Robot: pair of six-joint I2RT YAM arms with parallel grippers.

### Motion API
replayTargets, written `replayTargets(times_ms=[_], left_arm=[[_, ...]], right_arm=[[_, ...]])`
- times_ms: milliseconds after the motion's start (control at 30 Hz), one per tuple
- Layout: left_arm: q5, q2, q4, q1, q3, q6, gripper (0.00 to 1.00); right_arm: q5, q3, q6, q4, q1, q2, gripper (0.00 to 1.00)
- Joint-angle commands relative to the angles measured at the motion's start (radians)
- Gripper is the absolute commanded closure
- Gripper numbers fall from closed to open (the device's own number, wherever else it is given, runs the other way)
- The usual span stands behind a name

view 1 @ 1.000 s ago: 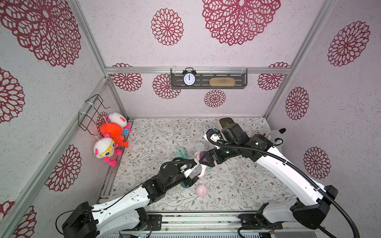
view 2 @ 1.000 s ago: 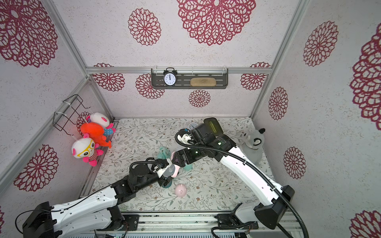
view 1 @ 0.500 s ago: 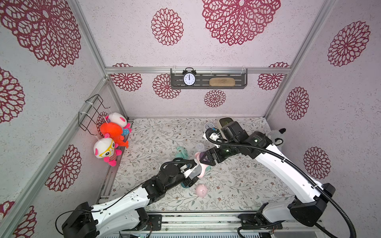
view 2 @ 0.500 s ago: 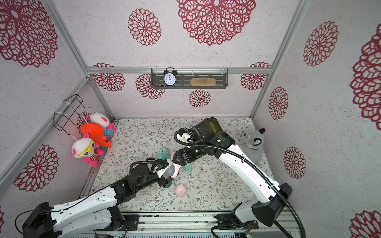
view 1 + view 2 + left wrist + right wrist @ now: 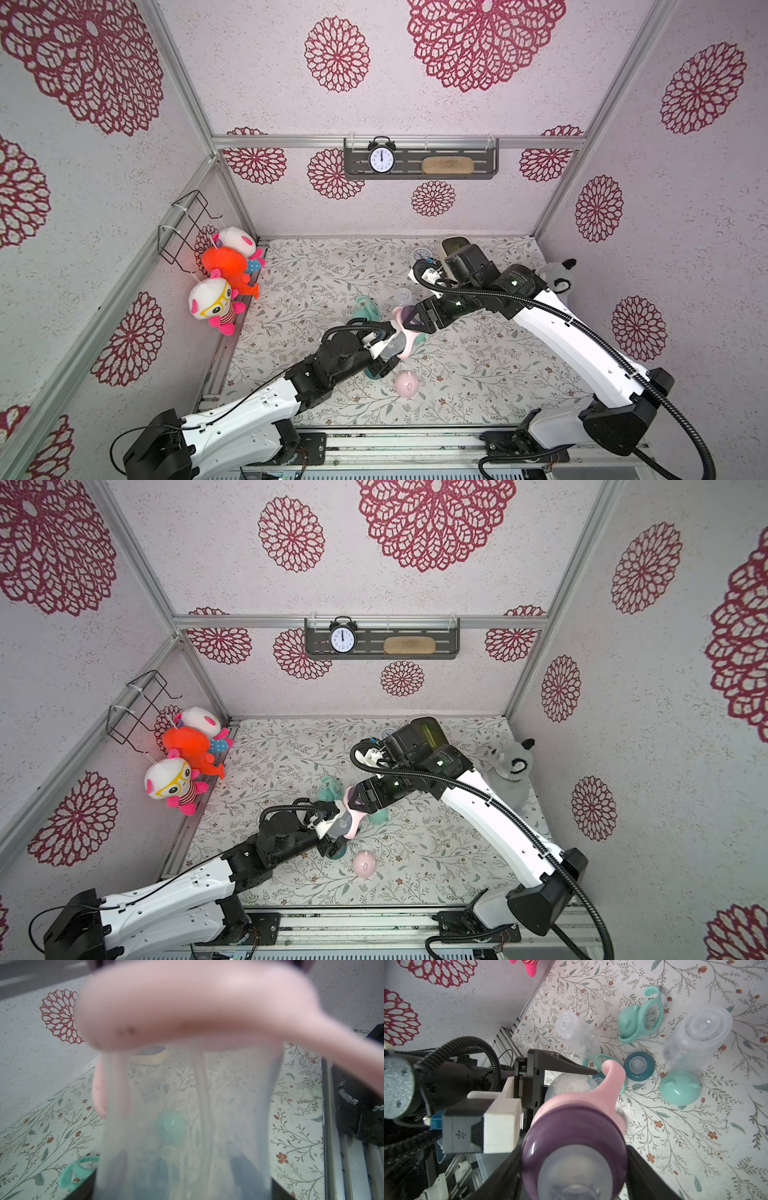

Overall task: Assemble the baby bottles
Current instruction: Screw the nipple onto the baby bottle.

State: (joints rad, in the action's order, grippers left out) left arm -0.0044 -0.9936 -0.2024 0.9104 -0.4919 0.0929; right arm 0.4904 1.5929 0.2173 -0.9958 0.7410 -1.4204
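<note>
My left gripper (image 5: 384,351) (image 5: 336,827) is shut on a clear baby bottle (image 5: 394,343) (image 5: 187,1115) with a pink two-handled ring (image 5: 612,1078) (image 5: 187,1005), held tilted above the floral mat. My right gripper (image 5: 409,318) (image 5: 574,1157) meets it from the other side. Its two fingers press on both sides of the purple nipple collar (image 5: 571,1132) on the bottle's mouth. On the mat lie two more clear bottles (image 5: 577,1032) (image 5: 699,1034), a mint ring with a cap (image 5: 639,1020), a teal nipple collar (image 5: 638,1066), a mint dome cap (image 5: 680,1089) and a pink dome cap (image 5: 406,384).
A small white clock (image 5: 419,254) stands on the mat behind my right wrist. A grey plush animal (image 5: 555,272) sits at the right wall and plush toys (image 5: 224,274) hang at the left wall. A shelf with an alarm clock (image 5: 382,160) is on the back wall.
My right gripper's jaws have narrowed onto the purple collar and the right arm has shifted slightly. The left arm and its bottle have stayed put.
</note>
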Motion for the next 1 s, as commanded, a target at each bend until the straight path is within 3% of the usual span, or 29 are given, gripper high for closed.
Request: replayTargets(times_ms=[0,233,367,467,667,767,867,967], left_arm=[[0.005,0.0,-0.03,-0.005,-0.038,0.001,1.0],[-0.121,-0.026,-0.072,0.017,-0.046,0.01,1.0],[-0.222,-0.078,-0.098,0.063,-0.063,0.038,1.0],[-0.256,-0.112,-0.134,0.087,-0.062,0.051,1.0],[-0.336,-0.158,-0.196,0.137,-0.055,0.082,1.0],[-0.357,-0.168,-0.204,0.151,-0.056,0.09,1.0],[-0.37,-0.171,-0.196,0.165,-0.057,0.092,1.0],[-0.364,-0.179,-0.195,0.166,-0.05,0.088,1.0]], right_arm=[[0.037,0.019,-0.02,-0.003,-0.004,-0.005,0.38],[0.05,-0.003,0.066,0.0,-0.003,-0.004,0.5],[0.037,-0.048,0.232,0.044,0.016,0.004,0.55],[0.017,-0.088,0.387,0.071,0.024,0.017,0.64],[0.021,-0.136,0.707,0.109,-0.014,0.043,0.68],[0.004,-0.102,0.776,0.046,-0.039,0.011,0.56],[0.006,-0.111,0.829,0.084,-0.047,0.021,0.28],[-0.006,-0.059,0.774,0.06,-0.049,0.009,0.14]])
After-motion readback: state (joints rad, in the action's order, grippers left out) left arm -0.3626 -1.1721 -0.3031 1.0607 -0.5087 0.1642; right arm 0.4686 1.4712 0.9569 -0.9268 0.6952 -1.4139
